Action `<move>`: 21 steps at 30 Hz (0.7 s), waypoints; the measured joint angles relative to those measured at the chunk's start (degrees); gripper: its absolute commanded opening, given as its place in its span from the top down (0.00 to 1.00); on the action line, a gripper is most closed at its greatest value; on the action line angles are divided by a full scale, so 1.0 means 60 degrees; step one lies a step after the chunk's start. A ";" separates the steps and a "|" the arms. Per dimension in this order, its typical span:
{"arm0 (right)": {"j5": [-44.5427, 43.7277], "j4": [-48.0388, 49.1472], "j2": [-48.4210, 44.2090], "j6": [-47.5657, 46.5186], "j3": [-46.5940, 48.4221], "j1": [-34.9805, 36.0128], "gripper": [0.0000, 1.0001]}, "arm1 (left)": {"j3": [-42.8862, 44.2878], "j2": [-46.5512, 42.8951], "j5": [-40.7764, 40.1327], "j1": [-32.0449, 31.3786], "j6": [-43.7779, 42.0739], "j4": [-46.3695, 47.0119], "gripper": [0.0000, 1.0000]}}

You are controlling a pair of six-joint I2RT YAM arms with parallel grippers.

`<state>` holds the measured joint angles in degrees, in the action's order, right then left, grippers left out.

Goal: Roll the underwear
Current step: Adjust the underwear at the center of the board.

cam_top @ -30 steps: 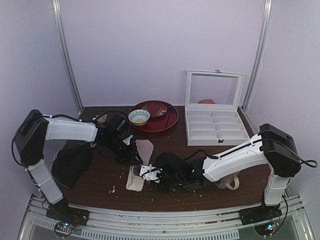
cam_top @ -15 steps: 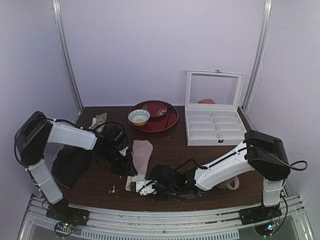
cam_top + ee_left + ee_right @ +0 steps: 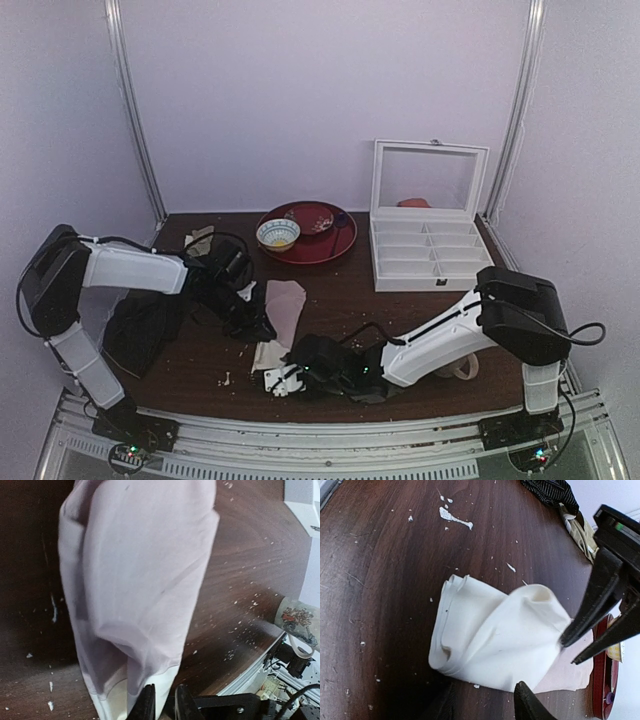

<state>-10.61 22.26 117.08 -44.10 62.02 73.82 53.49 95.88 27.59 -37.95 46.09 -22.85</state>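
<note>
The underwear (image 3: 287, 302) lies on the brown table as a pale pink strip, its whitish waistband (image 3: 270, 355) bunched at the near end. In the left wrist view the pink fabric (image 3: 135, 570) runs down the frame, with bare table on both sides. My left gripper (image 3: 164, 690) is slightly open at the waistband's edge, and its place in the top view (image 3: 258, 328) is beside the cloth's left side. In the right wrist view the folded white waistband (image 3: 490, 630) sits just ahead of my right gripper (image 3: 485, 686). That gripper is open, low over the table (image 3: 275, 380), with its fingertips at the fold's near edge.
A black cloth (image 3: 140, 325) lies at the left. A beige-olive cloth (image 3: 200, 240) is at the back left. A red plate (image 3: 335, 245) holds a small bowl (image 3: 277, 234). An open white box (image 3: 430, 255) stands back right. A mug (image 3: 295, 620) sits near the right arm. Crumbs dot the table.
Both grippers have shifted toward the table's near edge. The waistband end came with them, and the pink fabric now lies drawn out longer. My right arm reaches further left.
</note>
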 measured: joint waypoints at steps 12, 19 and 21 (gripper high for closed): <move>-0.0175 0.0135 0.0000 -0.0153 -0.0087 0.0157 0.62 | 0.0189 0.0302 -0.0106 0.0084 -0.0160 -0.0058 0.80; -0.0266 0.0295 -0.0007 0.0080 -0.0171 0.0142 0.61 | -0.0109 -0.0189 -0.0095 0.0084 -0.0073 -0.0313 0.80; -0.0270 0.0361 -0.0026 0.0208 -0.0237 0.0091 0.61 | -0.0197 -0.0288 -0.0091 0.0055 -0.0011 -0.0313 0.80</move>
<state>-12.23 24.43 116.92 -42.85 60.60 74.37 52.31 94.15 27.05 -37.63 46.02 -24.73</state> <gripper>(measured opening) 0.385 0.204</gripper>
